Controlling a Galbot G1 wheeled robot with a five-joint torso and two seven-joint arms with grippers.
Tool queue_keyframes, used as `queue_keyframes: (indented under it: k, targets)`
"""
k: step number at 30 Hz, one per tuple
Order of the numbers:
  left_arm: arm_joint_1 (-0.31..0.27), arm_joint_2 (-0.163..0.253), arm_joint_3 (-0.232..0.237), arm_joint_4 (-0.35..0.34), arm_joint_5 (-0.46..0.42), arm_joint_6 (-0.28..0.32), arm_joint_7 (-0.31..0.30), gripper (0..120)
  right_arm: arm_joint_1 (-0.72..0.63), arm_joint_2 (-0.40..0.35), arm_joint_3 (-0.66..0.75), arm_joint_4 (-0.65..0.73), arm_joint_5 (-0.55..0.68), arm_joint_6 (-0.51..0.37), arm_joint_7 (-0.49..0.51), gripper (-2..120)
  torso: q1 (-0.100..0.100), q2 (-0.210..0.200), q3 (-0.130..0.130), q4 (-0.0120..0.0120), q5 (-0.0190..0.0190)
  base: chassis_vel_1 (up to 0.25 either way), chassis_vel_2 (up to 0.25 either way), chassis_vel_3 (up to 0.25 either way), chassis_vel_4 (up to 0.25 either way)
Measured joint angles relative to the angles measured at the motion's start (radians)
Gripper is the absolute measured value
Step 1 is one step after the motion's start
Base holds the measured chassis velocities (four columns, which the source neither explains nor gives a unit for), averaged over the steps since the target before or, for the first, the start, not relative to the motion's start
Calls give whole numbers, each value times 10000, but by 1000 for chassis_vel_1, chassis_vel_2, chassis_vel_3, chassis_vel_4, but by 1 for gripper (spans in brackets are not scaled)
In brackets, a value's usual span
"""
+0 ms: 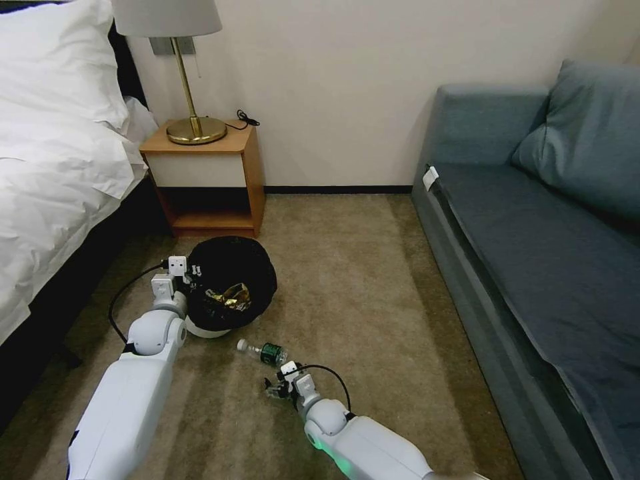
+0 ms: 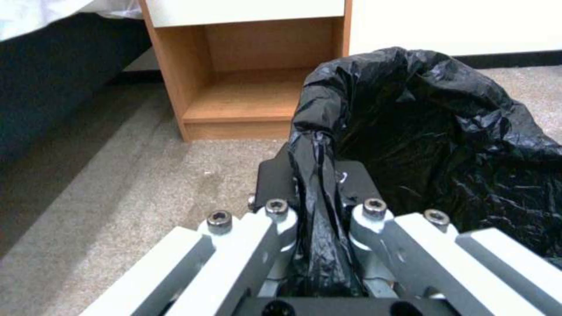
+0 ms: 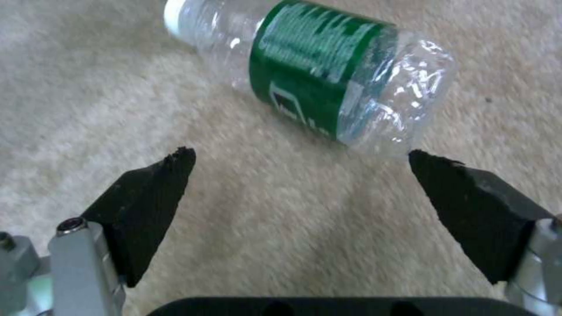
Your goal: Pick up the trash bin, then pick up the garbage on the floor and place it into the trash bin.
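The trash bin [image 1: 208,328] is a small white round bin with a glossy black bag liner [image 2: 433,131], and it stands in front of the nightstand. A yellow-brown snack packet [image 1: 233,297] lies inside it. My left gripper [image 1: 191,272] is shut on the bin's left rim, pinching rim and liner between its fingers [image 2: 275,180]. A clear plastic bottle [image 1: 263,351] with a green label [image 3: 310,74] lies on its side on the carpet, just right of the bin. My right gripper [image 1: 272,388] is low over the carpet just short of the bottle, open [image 3: 300,153], with nothing between its fingers.
A wooden nightstand [image 1: 207,173] with a brass lamp [image 1: 193,127] stands against the wall behind the bin. The bed [image 1: 60,173] runs along the left and a blue-grey sofa [image 1: 533,227] along the right. Open carpet [image 1: 360,267] lies between them.
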Motion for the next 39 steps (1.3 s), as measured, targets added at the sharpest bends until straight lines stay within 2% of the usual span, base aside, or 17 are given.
queue_keyframes:
  k: [13, 17, 27, 35, 39]
  targets:
    - [181, 61, -89, -178, -47, 5, -22, 6, 494, 89, -399, -406, 40, 328, -305, 96, 0, 0, 0, -1, 0, 0, 0, 0, 0]
    - [319, 44, -141, -279, -39, 12, -27, 6, 549, -71, -522, -360, -80, 330, -315, 99, 0, 0, 0, -3, -1, 0, 0, 0, 0]
    - [522, 143, -279, -395, -29, 10, -18, 6, 725, -473, -718, -163, -170, 347, -324, 100, 0, 0, 0, -2, -1, 0, 0, 0, 0]
    - [608, 214, -348, -491, -62, 8, 0, 6, 1147, -510, -1143, -388, -257, 688, -1052, 100, 1, 0, 0, -2, -1, 0, 0, 0, 0]
    - [687, 189, -469, -571, -77, 6, 1, 6, 1582, -266, -1321, -977, -548, 1109, -1813, 100, 0, 0, 0, 0, 0, 0, 0, 0, 0]
